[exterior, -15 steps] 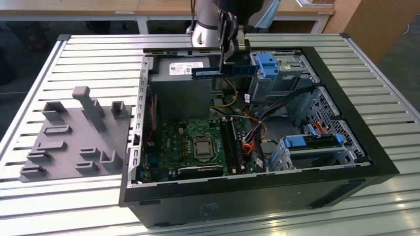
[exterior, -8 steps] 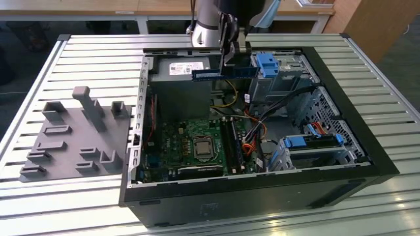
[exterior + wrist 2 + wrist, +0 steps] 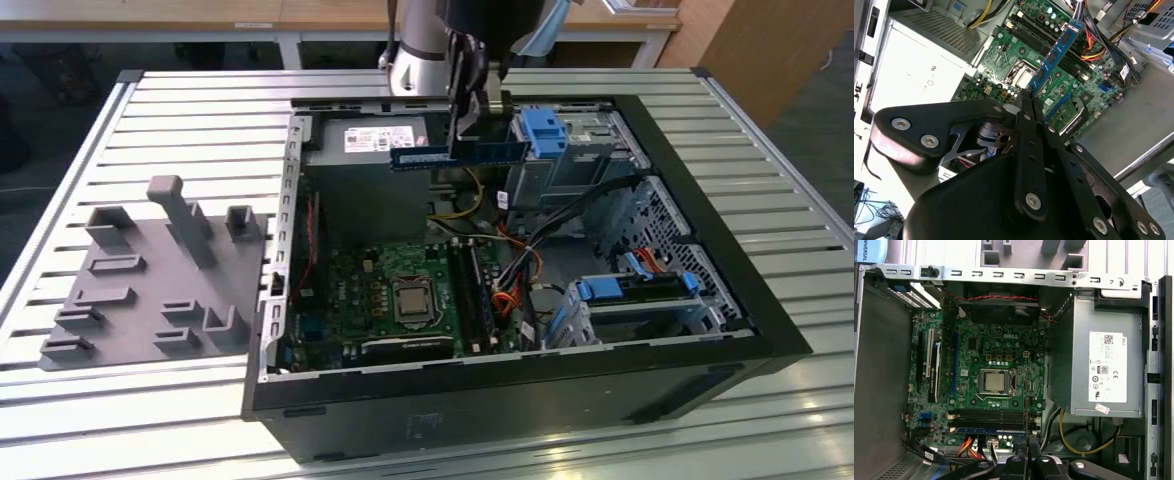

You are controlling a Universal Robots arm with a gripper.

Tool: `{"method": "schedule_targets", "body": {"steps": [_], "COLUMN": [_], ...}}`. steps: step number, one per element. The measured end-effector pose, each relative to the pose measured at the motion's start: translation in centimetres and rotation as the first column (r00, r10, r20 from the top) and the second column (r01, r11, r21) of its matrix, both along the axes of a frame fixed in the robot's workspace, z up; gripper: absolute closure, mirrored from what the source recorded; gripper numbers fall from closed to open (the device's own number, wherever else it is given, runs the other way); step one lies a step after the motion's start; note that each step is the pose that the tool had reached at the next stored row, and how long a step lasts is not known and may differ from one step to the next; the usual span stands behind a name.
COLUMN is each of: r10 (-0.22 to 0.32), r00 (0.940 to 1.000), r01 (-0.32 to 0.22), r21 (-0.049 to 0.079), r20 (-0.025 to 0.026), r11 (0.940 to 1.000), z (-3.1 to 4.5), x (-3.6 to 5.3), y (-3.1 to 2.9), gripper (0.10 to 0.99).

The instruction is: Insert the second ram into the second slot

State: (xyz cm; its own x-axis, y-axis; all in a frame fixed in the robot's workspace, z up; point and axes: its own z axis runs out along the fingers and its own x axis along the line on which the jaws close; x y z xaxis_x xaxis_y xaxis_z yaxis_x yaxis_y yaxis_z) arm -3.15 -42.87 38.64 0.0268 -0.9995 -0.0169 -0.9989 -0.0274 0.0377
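The second ram [image 3: 454, 155], a thin dark-blue stick, hangs level above the open computer case [image 3: 534, 380], near its back. My gripper [image 3: 470, 130] is shut on it from above. In the second wrist view the ram [image 3: 1056, 52] sticks out from the shut fingertips [image 3: 1025, 107] over the green motherboard [image 3: 999, 65]. In the first wrist view the ram [image 3: 1025, 405] shows edge-on as a thin line crossing the black memory slots [image 3: 989, 416]. Another blue stick [image 3: 989, 430] sits in the slot farthest from the processor [image 3: 994, 381].
A silver power supply [image 3: 1104, 365] fills one end of the case. Light-blue drive-bay clips [image 3: 545, 130] and drive cages [image 3: 627, 288] stand on the exterior view's right, with orange and black cables [image 3: 514, 275] beside the slots. A grey fixture [image 3: 147, 280] lies on the slatted table [image 3: 200, 110].
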Motion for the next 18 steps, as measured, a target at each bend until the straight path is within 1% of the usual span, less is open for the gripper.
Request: {"method": "schedule_targets", "body": {"steps": [4, 11, 18], "r10": [-0.004, -0.059, -0.082], "r00": [1.0000, 0.9983, 0.9967], "r01": [0.004, 0.059, 0.082], "r21": [0.000, 0.000, 0.000], "r20": [0.0000, 0.0000, 0.0000], "r11": [1.0000, 0.9983, 0.9967], "z": [0.00, 0.00, 0.00], "x": [0.00, 0.00, 0.00], "y": [-0.11, -0.12, -0.12], "gripper": [0.957, 0.957, 0.957]}}
